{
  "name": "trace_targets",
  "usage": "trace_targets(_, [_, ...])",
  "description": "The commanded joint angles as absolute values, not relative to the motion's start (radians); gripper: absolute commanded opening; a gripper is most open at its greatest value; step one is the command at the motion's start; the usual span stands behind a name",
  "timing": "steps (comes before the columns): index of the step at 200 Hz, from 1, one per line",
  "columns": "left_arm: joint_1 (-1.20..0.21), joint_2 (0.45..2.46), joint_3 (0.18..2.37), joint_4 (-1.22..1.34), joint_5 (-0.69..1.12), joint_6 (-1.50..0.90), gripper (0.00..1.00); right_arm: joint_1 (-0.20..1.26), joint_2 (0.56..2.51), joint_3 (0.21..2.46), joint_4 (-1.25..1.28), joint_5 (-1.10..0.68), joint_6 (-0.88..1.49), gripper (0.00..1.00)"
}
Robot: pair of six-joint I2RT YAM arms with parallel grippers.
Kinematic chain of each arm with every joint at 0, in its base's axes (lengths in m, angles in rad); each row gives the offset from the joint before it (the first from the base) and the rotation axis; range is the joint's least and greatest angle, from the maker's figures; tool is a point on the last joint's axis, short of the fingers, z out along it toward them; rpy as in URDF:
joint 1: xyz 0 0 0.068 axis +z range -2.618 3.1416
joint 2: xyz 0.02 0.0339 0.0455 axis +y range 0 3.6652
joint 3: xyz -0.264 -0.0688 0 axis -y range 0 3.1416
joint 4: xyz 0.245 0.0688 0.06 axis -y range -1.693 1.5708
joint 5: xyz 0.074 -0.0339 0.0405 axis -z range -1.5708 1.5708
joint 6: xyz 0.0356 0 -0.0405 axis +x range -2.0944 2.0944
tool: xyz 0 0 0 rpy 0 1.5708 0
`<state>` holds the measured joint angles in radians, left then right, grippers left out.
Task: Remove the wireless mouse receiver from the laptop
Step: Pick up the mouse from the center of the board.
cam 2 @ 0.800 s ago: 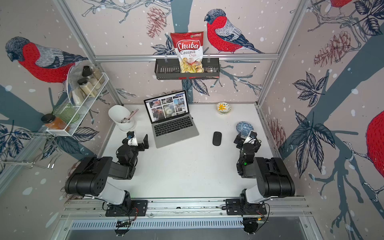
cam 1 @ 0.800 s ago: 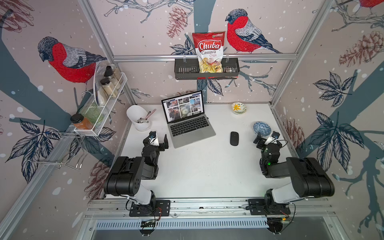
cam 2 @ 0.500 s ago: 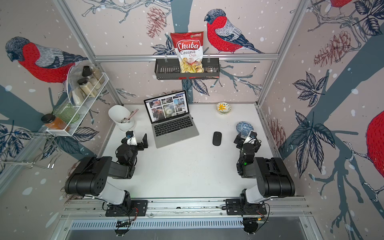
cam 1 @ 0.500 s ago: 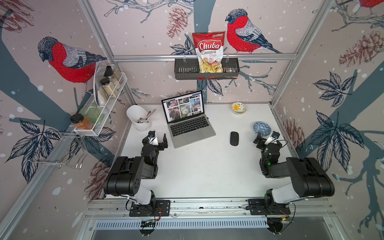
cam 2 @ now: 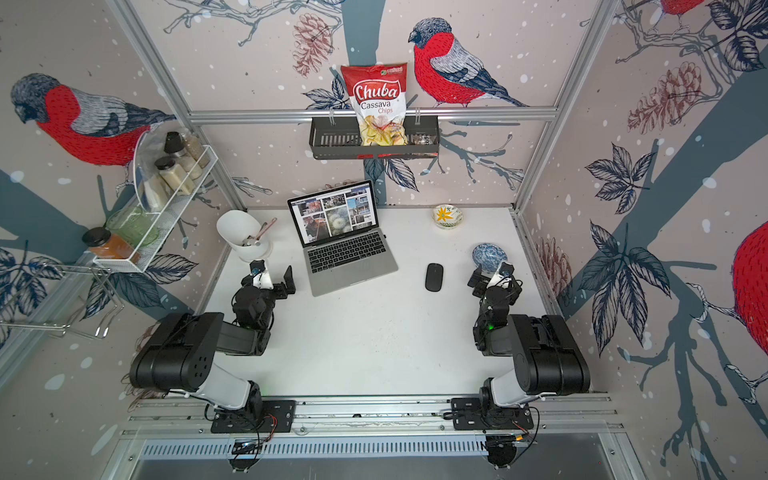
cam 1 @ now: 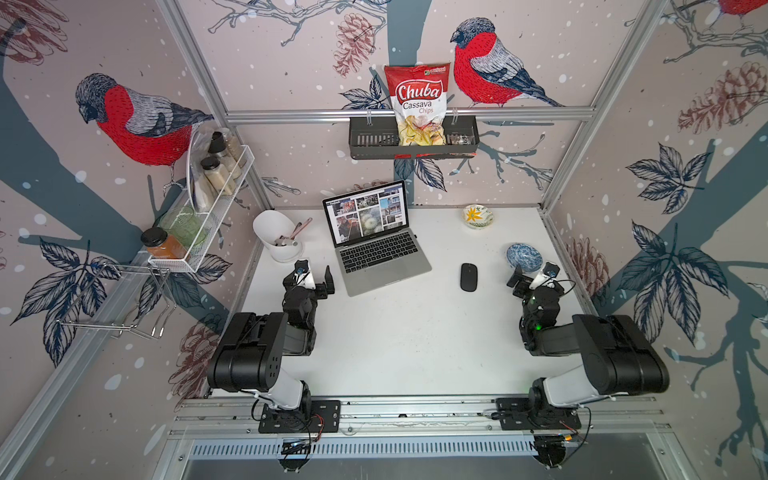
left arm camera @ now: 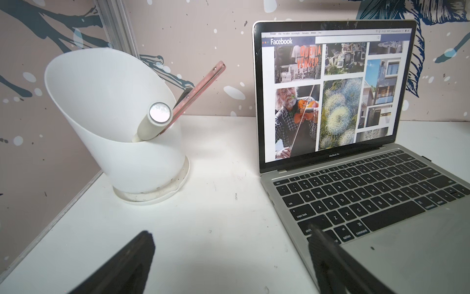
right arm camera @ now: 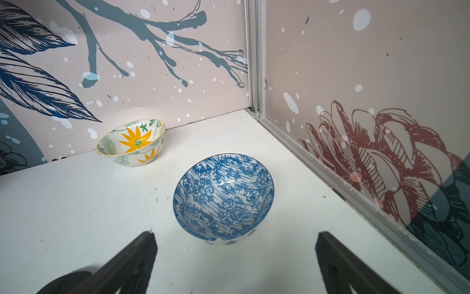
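The laptop, silver-grey, sits open at upper centre, screen lit with photos. The wireless mouse receiver, a dark stub, protrudes from its right edge.

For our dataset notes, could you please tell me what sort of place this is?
Probably a robot test cell staged as a home corner: an aluminium frame with bird wallpaper, left arm and right arm mounted at a white table, and props like a laptop and spice rack.

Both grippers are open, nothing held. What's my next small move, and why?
Probably turn the right gripper toward the laptop's right edge. The wireless mouse receiver shows as a tiny dark stub there, near the hinge, across the laptop from the left gripper; the right gripper faces the blue bowl.
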<state>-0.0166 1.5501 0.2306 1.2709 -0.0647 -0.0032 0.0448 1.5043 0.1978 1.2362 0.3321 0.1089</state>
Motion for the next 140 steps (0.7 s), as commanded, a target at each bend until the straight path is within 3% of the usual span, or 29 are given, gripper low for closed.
trace_targets(1, [-0.014, 1.55, 0.236, 1.296, -0.074, -0.01, 0.99, 0.046, 1.504, 0.201, 1.272, 0.341, 0.115, 1.0])
trace_targets(118, [-0.006, 1.545, 0.24, 1.295, -0.06, -0.011, 0.98, 0.035, 1.5, 0.2, 1.271, 0.312, 0.119, 1.0])
trace_targets(140, [-0.015, 1.416, 0.391, 0.911, -0.129, -0.025, 0.97, 0.061, 1.426, 0.256, 1.128, 0.288, 0.068, 1.0])
